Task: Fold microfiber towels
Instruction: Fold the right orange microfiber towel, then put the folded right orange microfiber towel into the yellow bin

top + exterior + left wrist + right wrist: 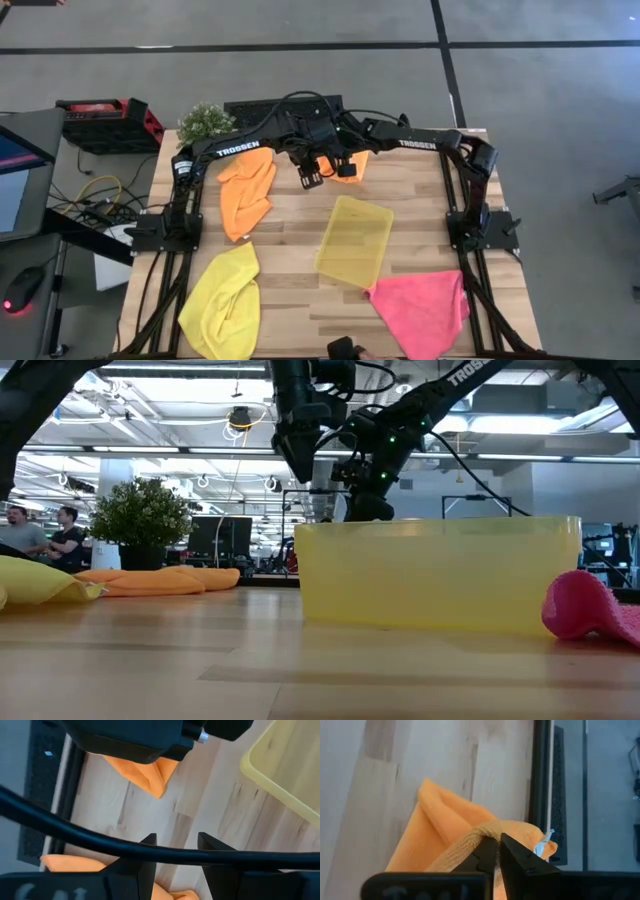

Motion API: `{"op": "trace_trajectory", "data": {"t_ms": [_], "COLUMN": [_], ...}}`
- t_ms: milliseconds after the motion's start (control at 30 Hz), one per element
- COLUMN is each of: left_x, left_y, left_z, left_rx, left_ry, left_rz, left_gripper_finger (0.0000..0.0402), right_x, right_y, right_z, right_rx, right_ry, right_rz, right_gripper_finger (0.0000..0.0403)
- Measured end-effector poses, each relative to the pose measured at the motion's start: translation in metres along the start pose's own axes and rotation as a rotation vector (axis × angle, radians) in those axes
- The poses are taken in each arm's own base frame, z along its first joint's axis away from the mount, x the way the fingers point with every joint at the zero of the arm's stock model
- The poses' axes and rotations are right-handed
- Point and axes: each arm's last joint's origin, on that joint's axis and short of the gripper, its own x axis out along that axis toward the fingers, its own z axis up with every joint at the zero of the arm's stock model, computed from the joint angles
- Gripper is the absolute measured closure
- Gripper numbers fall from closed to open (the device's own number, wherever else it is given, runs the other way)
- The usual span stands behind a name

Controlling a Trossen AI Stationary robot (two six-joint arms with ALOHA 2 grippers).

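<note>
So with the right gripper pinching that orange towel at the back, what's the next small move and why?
Probably lift it higher: the right gripper is shut on a bunched fold of the orange towel, which is already partly lifted off the table. The open left gripper waits nearby.

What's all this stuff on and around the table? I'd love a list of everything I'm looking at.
orange towels: two; one crumpled on the table's left, one at the far edge, pinched by the right gripper
yellow towel: one, bright yellow, near-left corner
pink towel: one, hot pink, near-right corner
tray: one, translucent yellow, mid-table, empty
plant: one, green, far-left corner
red case: one, on the floor left of the table
people: two, seated far back in the room
table: one, pale wood
left gripper: dark, open, above the far middle
right gripper: dark, shut on the far orange towel
</note>
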Motion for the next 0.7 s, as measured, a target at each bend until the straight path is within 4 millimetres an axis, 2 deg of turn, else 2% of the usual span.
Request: {"op": "trace_trajectory", "data": {"t_ms": [233,467,600,700], "left_x": [-0.006,-0.010,-0.010,-0.010], "left_y": [-0.001,-0.001,-0.001,0.000], "left_z": [-0.002,-0.003,-0.003,-0.003], "left_rx": [-0.014,-0.027,-0.030,-0.030], "left_ry": [-0.010,-0.018,-0.015,-0.014], "left_rz": [0.010,0.010,0.011,0.015], "left_gripper_finger": [0.0265,0.0265,0.0265,0.0265], "right_x": [0.000,0.000,-0.011,-0.029], "right_y": [-0.002,-0.001,-0.002,-0.002], "right_z": [0.006,0.008,0.009,0.008], "right_rx": [-0.004,-0.006,0.051,0.115], "right_ry": [-0.041,-0.051,-0.051,-0.033], "right_rz": [-0.037,-0.045,-0.045,-0.025], "right_gripper_finger": [0.0314,0.0232,0.0195,0.0180]}}
